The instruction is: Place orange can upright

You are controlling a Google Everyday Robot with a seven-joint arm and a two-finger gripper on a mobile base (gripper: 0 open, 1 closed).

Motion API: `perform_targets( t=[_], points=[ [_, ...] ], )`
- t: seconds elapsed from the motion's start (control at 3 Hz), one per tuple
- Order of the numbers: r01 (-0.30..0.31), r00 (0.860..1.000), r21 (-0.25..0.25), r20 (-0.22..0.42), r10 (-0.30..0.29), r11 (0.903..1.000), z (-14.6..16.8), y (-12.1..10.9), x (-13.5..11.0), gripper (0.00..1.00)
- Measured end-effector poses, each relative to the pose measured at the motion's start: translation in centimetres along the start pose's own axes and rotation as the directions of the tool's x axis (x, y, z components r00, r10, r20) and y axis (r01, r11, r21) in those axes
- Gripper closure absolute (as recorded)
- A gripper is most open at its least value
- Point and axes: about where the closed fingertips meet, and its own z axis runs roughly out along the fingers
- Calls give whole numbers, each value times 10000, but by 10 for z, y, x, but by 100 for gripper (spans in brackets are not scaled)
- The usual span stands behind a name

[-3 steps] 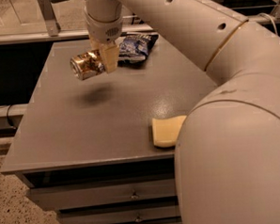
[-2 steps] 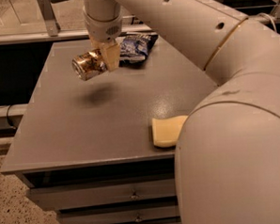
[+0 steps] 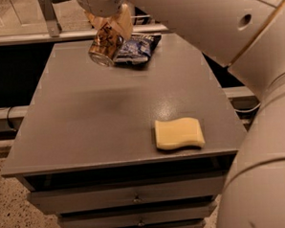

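No readable text, orange can (image 3: pixel 102 46) in gripper (image 3: pixel 111 29) over table (image 3: pixel 100 127) rear, markings illegible

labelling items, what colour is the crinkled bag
Blue bag, camera view; tool holds orange can beside it.

Arm (image 3: pixel 185 17): smooth cream-white rounded shells, broad in section, with dark seams where the segments meet. One small dark round recess on the upper link. Hand (image 3: pixel 110 27), above the far-left part of the counter (image 3: pixel 109 113): pale housing, tan-yellow fingers (image 3: pixel 124 23).
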Motion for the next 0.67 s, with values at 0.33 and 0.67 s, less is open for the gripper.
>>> perform_targets(
  t=[0.33, 0.67],
  points=[
    [533, 9986, 14, 59, -533, 9986, 2, -1, -1, 100],
    [667, 9978, 132, 53, -668, 9977, 3, 3, 8, 100]
  ],
)
